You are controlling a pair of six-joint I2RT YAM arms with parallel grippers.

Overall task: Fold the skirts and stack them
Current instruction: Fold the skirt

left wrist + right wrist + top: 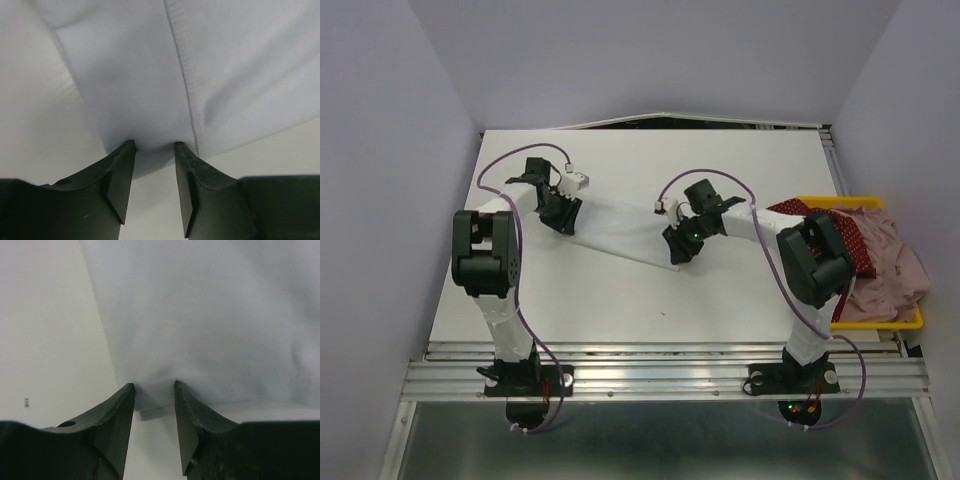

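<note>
Top external: white garment (pixel 620 228) lies mid-table, long axis running left to right between the arms. Left gripper (pixel 562 215) is open at its left end, right gripper (pixel 678 248) its right end; cloth bunches between both pairs of jaws. Red dotted skirt (pixel 840 238) and pink skirt (pixel 895 275) sit in yellow tray (pixel 912 320), nearer the right arm.
</note>
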